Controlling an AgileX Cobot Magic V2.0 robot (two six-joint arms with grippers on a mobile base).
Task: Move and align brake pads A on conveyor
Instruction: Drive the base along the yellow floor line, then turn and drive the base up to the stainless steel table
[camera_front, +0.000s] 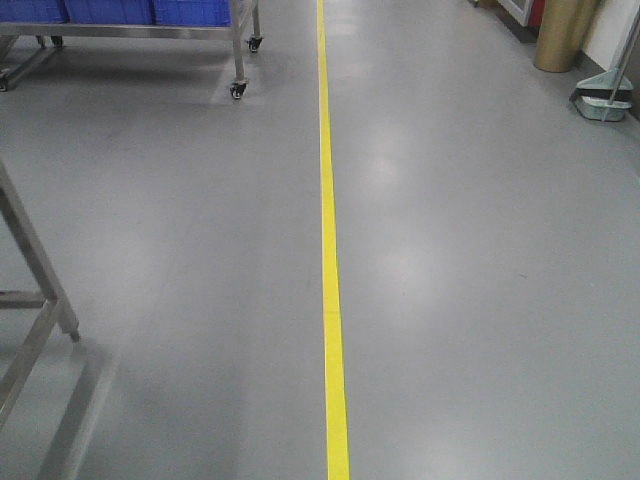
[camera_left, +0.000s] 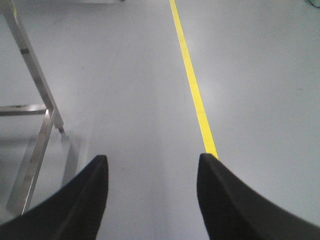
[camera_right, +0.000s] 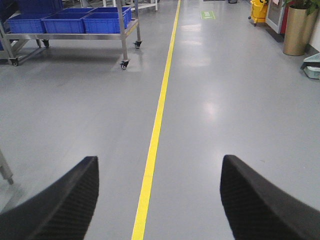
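Grey floor (camera_front: 480, 300) fills all three views, split by a yellow line (camera_front: 331, 300). I find no brake pads A and no conveyor in any frame, so their position is not shown. Left gripper (camera_left: 152, 165): fingers apart, nothing between them, a steel frame (camera_left: 37, 145) to its left. Right gripper (camera_right: 160, 165): fingers apart, empty, a wheeled cart (camera_right: 122, 37) of blue bins (camera_right: 107, 22) far ahead-left. Bearing of the pads from either gripper, their long axis and the nearer arm cannot be determined. I judge I must first drive to the conveyor.
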